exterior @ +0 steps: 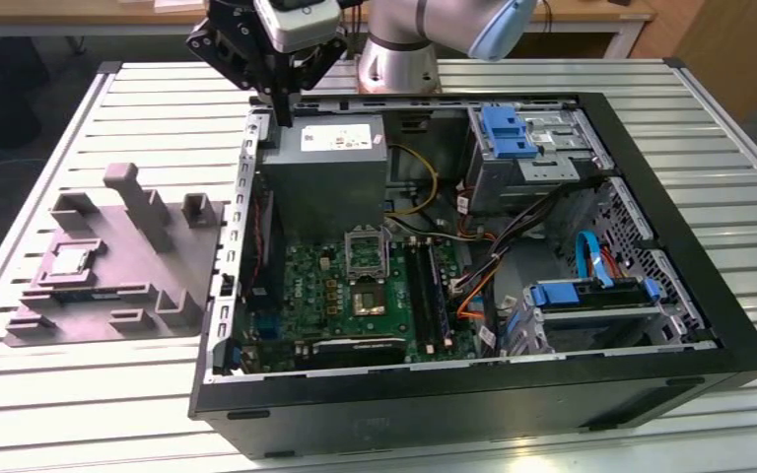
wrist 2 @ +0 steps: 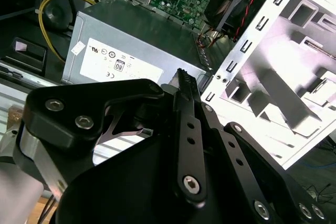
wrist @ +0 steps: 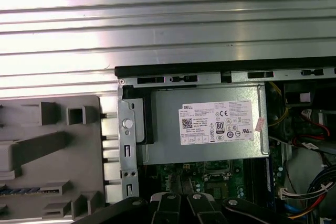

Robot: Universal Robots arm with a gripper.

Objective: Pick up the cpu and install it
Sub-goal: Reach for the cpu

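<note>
On the exterior view's left, a grey moulded holder (exterior: 115, 276) is sitting on the slatted metal table (exterior: 90, 414), just beside the open computer case (exterior: 484, 414). The cpu (exterior: 68, 262) is lying flat in a recess of that holder, outside the case, with its silvery top facing up and well apart from the arm. Next along, the gripper (exterior: 280, 110) is hanging over the case's far corner on the holder's side, just above the grey power supply (exterior: 332, 168). In the second wrist view its fingers (wrist 2: 185, 93) are pressing together with nothing between them. Inside the case, the green board (exterior: 339, 296) is lying beside the power supply, with its dark square socket (exterior: 368, 299) near the case's middle. Blue drive brackets (exterior: 504, 128) are showing toward the case's other side.
</note>
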